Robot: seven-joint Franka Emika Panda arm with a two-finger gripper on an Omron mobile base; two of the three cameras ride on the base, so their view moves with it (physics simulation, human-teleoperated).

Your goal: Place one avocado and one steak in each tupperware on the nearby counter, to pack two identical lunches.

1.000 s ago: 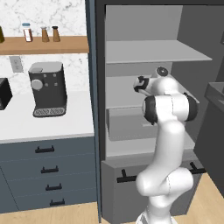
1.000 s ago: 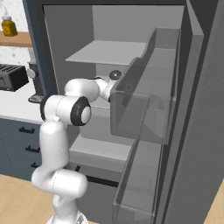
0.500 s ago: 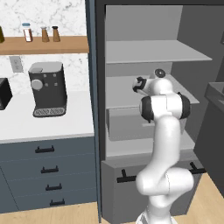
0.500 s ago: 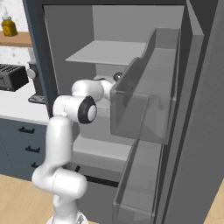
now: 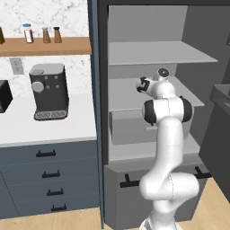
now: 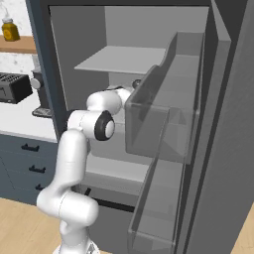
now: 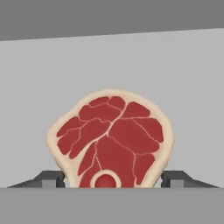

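Jaws (image 7: 112, 179): apart, one tip either side of the steak (image 7: 111, 139), not visibly clamped.
Risk: you close on the rim alone; the steak slips out.

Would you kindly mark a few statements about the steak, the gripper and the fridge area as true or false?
1. The steak lies between the gripper's two fingertips in the hand view. True.
2. The steak is cooked brown all over. False: it is raw red with a pale fat rim and a round bone mark.
3. The arm reaches into the open fridge, at its middle shelf. True.
4. A coffee machine stands on the white counter left of the fridge. True.
5. The steak already sits in a tupperware on the counter. False: it rests on a grey fridge shelf.
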